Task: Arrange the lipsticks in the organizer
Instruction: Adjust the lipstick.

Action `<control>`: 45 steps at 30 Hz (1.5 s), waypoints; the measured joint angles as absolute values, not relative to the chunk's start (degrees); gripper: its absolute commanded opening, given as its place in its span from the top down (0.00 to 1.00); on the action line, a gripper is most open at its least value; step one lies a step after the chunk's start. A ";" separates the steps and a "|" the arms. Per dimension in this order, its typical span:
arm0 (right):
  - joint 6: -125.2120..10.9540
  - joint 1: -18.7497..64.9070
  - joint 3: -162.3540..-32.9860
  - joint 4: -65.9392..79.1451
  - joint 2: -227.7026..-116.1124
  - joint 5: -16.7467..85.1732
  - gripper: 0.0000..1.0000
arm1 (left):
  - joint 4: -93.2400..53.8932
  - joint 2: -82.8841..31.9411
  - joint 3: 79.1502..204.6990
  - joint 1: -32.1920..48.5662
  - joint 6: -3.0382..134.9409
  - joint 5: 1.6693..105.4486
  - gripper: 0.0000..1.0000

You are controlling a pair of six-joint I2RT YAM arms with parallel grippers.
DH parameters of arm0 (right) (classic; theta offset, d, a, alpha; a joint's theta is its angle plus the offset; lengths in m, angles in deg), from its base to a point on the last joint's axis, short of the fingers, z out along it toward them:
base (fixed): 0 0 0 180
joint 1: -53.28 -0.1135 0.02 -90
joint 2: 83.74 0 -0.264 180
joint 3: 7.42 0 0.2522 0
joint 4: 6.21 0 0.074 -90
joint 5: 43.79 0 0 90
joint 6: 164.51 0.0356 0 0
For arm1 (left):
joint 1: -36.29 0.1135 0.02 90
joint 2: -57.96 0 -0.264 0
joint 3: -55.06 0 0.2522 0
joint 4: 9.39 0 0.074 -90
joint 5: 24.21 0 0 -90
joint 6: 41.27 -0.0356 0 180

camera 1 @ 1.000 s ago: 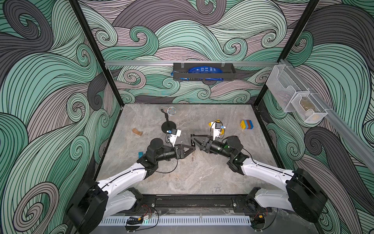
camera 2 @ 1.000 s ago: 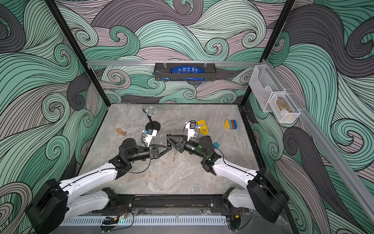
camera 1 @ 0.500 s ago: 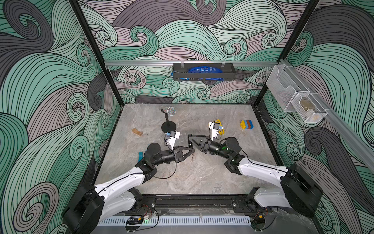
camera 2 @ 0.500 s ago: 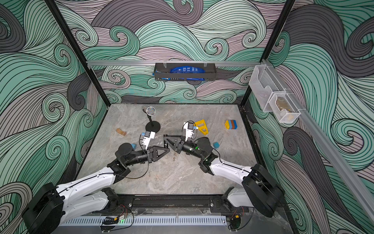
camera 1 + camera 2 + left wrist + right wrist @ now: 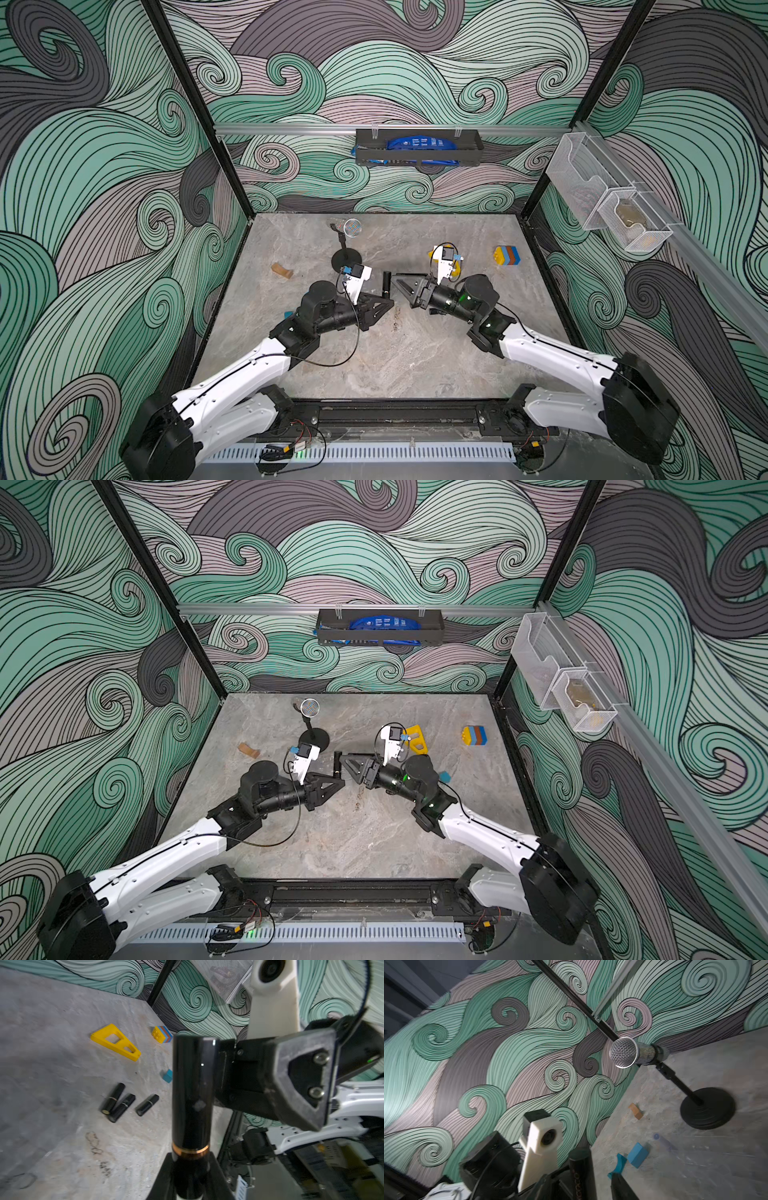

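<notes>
A glossy black lipstick (image 5: 386,282) with a gold band stands upright in the air over the middle of the table. My left gripper (image 5: 190,1159) is shut on its lower end. My right gripper (image 5: 583,1184) faces it from the other side, open, with that tube (image 5: 581,1174) still between its fingers and a gap to one fingertip (image 5: 620,1188). Three more black lipsticks (image 5: 122,1107) lie side by side on the table. A pale lavender tube (image 5: 663,1142) lies flat near the blue pieces. The organizer is not visible in any view.
A microphone (image 5: 625,1052) on a black round stand (image 5: 345,259) is at the back. On the table lie a yellow triangle (image 5: 116,1042), a stacked coloured block (image 5: 507,254), a wooden block (image 5: 281,271), a blue block (image 5: 637,1154) and a blue arch piece (image 5: 618,1164).
My left gripper closed on the black lipstick that the right gripper was holding. The right gripper's jaws have just opened off it. Both arms have barely shifted.
</notes>
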State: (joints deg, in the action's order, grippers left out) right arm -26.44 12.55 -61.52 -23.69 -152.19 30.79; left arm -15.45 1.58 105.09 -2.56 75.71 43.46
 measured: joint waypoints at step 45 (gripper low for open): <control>-35.97 12.75 -93.86 29.66 -170.94 18.14 0.87 | -38.51 1.08 110.45 -17.17 47.78 83.11 0.71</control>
State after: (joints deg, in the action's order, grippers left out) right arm -35.97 12.75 -93.86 29.66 -170.94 18.14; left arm -38.51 1.08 110.45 -17.17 47.78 83.11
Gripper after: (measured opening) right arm 0.220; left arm 0.223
